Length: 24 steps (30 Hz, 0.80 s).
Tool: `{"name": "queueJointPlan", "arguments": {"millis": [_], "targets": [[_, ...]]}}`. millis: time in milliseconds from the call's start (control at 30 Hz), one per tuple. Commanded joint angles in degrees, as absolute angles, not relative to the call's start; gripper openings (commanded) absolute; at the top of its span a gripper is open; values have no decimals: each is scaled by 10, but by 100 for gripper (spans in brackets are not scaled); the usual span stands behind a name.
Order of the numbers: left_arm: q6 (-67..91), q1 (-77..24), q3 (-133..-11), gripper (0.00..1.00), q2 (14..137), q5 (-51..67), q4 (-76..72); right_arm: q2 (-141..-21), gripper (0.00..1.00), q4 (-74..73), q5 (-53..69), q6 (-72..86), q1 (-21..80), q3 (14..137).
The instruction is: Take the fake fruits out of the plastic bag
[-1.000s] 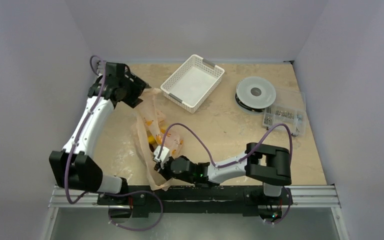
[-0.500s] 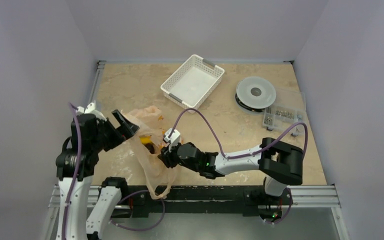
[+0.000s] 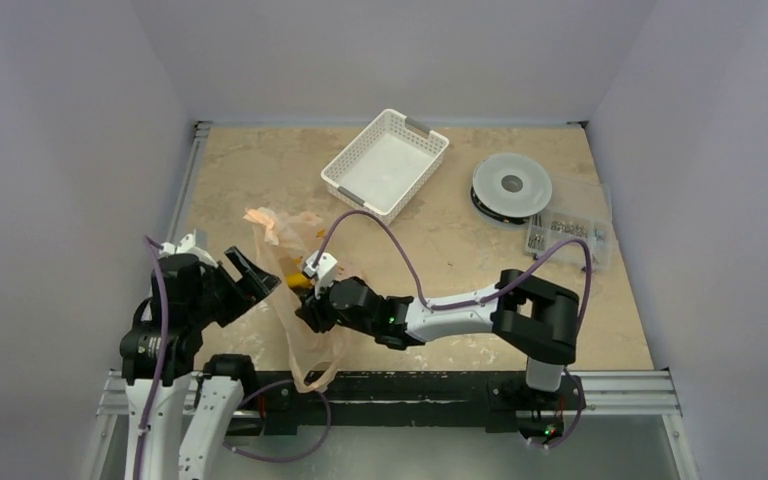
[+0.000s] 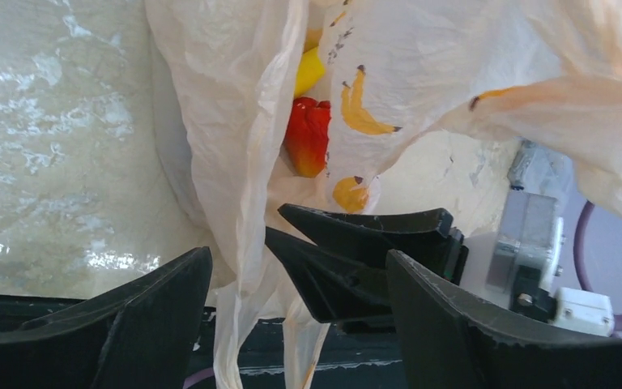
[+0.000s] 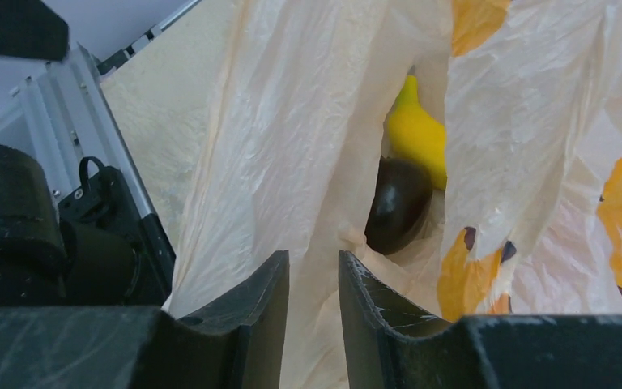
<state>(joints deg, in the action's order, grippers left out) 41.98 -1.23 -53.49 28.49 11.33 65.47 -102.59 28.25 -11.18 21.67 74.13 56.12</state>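
The pale-orange plastic bag lies crumpled at the near left of the table. My right gripper is at its mouth, jaws nearly closed with bag film pinched between them. Past its fingers, the bag's mouth shows a dark maroon fruit and a yellow fruit inside. My left gripper is wide open and empty just left of the bag. In its wrist view a bag strip and the right gripper's fingers lie between its jaws; a red-orange fruit and the yellow fruit show inside.
A white perforated basket stands at the back centre. A grey spool and a clear box of small parts are at the back right. The arms' mounting rail runs along the near edge.
My left arm has swung back to the near left, jaws open toward the bag. My right gripper has moved toward the back with the bag.
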Motion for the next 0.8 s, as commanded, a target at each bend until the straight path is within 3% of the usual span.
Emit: {"name": "queueJointPlan", "arguments": {"millis": [0,133,267,433,600,733,767], "targets": [[476,-10,-462,77,293,123,608,-1049,25,246,-145,253,725,624],[498,-12,-394,80,299,116,563,-1062,18,228,-154,263,721,641],[524,-18,-335,91,334,108,514,-1064,15,237,-160,266,714,633],[534,-41,-305,93,381,70,473,-1073,15,239,-157,258,704,636],[565,-42,-267,71,434,66,445,-1082,15,249,-144,246,700,643],[578,-42,-231,53,399,23,448,-1095,16,251,-110,232,699,659],[582,-43,-225,45,390,20,447,-1099,16,254,-103,229,699,660]]}}
